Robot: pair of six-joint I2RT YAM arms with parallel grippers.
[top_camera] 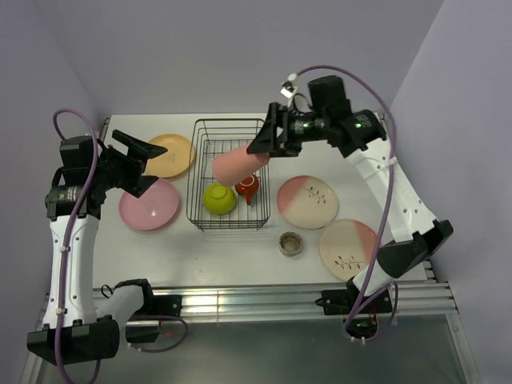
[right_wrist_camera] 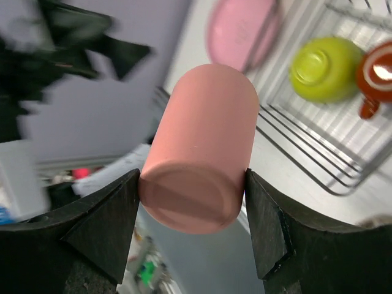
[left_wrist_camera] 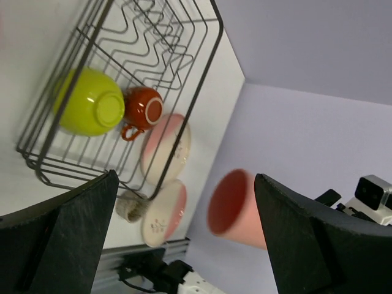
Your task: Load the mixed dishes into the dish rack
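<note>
The dark wire dish rack (top_camera: 200, 172) stands mid-table. Inside it lie a lime-green bowl (top_camera: 219, 198), upside down, and a red-brown mug (top_camera: 247, 189). My right gripper (top_camera: 262, 146) is shut on the base of a salmon-pink cup (top_camera: 237, 164), held on its side in the air above the rack. The right wrist view shows the cup (right_wrist_camera: 205, 135) pinched between both fingers (right_wrist_camera: 113, 214). My left gripper (top_camera: 156, 170) hangs open and empty above the left plates, facing the cup's mouth (left_wrist_camera: 231, 205).
An orange-yellow plate (top_camera: 172, 154) and a pink plate (top_camera: 150, 205) lie left of the rack. Two pink-and-cream plates with twig drawings (top_camera: 308, 202) (top_camera: 347, 248) lie to its right. A small grey-beige cup (top_camera: 290, 243) stands left of the front one. Walls close off the back and sides.
</note>
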